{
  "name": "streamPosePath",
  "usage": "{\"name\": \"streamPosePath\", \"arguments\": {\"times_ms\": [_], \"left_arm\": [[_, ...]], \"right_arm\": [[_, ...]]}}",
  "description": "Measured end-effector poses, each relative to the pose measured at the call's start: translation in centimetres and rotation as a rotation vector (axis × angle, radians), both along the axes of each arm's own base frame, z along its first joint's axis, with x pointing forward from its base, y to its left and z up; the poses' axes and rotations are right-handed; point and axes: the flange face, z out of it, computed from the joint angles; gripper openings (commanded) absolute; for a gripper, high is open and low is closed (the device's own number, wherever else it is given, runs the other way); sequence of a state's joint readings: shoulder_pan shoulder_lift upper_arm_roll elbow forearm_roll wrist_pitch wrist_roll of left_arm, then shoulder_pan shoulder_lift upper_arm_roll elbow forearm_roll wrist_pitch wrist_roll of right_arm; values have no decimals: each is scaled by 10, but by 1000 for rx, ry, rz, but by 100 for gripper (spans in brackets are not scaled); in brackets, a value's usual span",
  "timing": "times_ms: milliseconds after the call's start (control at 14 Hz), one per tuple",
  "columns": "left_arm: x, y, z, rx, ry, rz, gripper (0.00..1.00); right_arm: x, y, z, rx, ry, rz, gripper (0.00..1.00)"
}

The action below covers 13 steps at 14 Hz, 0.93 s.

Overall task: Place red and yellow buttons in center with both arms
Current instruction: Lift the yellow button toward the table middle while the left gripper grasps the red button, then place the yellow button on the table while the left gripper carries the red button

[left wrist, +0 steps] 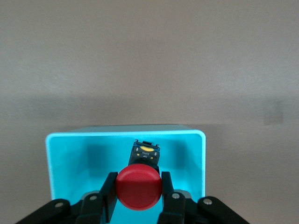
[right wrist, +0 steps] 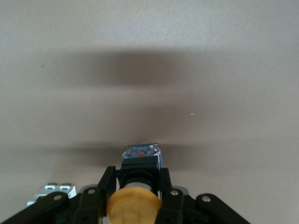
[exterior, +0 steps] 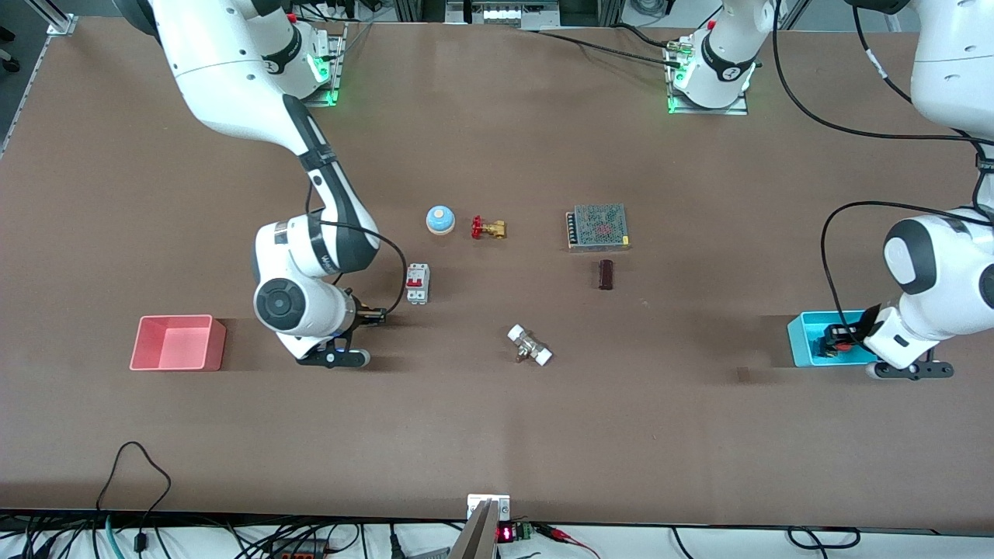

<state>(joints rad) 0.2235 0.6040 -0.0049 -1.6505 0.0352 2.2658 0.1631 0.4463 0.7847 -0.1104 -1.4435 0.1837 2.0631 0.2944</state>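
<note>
Left gripper (left wrist: 138,198) over the cyan tray (left wrist: 56,154) at the left arm's end of the table; fingers (left wrist: 108,193) closed on the red button (left wrist: 139,187), cap toward the wrist camera, black body (left wrist: 146,152) pointing down into the tray.

Right gripper (right wrist: 135,198) over bare brown tabletop (exterior: 497,435), between the pink tray (exterior: 177,342) and the white circuit breaker (exterior: 418,282); fingers (right wrist: 105,186) clamped on the yellow button (right wrist: 134,207), its black body (right wrist: 140,161) hanging clear of the table.

Table centre holds neither button. A white-ended fitting (exterior: 530,345) lies there. Farther from the front camera: blue bell (exterior: 439,220), brass valve (exterior: 488,228), metal mesh box (exterior: 597,227), dark cylinder (exterior: 606,274)
</note>
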Motion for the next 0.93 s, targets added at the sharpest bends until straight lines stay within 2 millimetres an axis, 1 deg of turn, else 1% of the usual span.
{"name": "streamPosePath", "arguments": {"times_ms": [71,214,357,429,500,571,786,929], "left_arm": [[0,-2,12,-1,6,-2,32],[-2,-9,44,-5,15,-11,32],[-6,-23,75,-8,25,-29,32],[-7,-35,87,-9,31,-42,32],[-7,-50,95,-10,37,-51,32],[-7,-69,99,-12,42,-51,32],[-6,-124,98,-27,63,-38,31],[-7,-154,95,-43,71,-9,31]], "right_arm": [[0,1,0,0,-2,-1,99],[-1,1,-1,0,0,-2,100],[0,1,0,2,-5,-3,100],[1,1,2,3,-12,-4,100],[4,-1,10,6,-26,-8,100],[8,-3,22,11,-45,-12,100],[15,-14,82,36,-94,-27,100],[16,-23,118,50,-114,-37,100]]}}
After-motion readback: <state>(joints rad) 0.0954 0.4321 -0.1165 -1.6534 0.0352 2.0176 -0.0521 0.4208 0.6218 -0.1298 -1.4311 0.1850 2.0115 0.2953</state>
